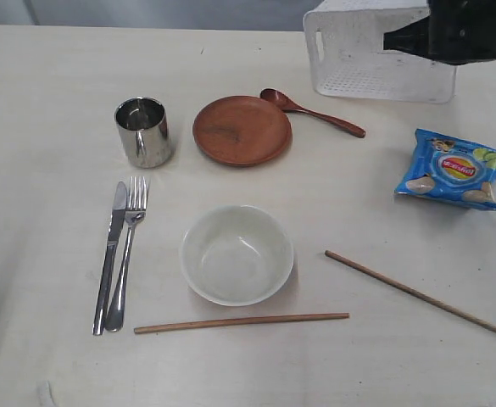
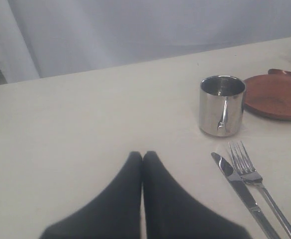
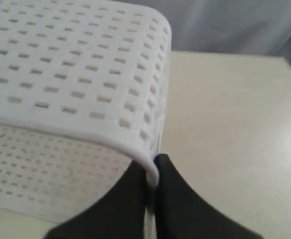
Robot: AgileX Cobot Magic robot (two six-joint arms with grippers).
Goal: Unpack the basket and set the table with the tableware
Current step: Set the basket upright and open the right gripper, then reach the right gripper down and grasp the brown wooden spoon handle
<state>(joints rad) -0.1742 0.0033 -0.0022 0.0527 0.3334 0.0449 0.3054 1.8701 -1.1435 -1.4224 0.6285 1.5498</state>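
The white lattice basket (image 1: 375,51) stands at the back right of the table (image 1: 44,203), tipped so its perforated floor faces forward. My right gripper (image 3: 151,167) is shut on the basket's rim (image 3: 135,149), one finger each side of the wall. On the table lie the steel cup (image 1: 143,131), the reddish-brown plate (image 1: 242,130), the dark red spoon (image 1: 311,111), knife (image 1: 110,254) and fork (image 1: 126,254), the white bowl (image 1: 236,253) and two chopsticks (image 1: 241,322) (image 1: 421,295). My left gripper (image 2: 143,157) is shut and empty over bare table, left of the knife (image 2: 242,191).
A blue chip bag (image 1: 454,169) lies at the right, between the basket and the angled chopstick. The right arm's dark body (image 1: 459,30) hangs over the basket's right end. A grey curtain backs the far table edge.
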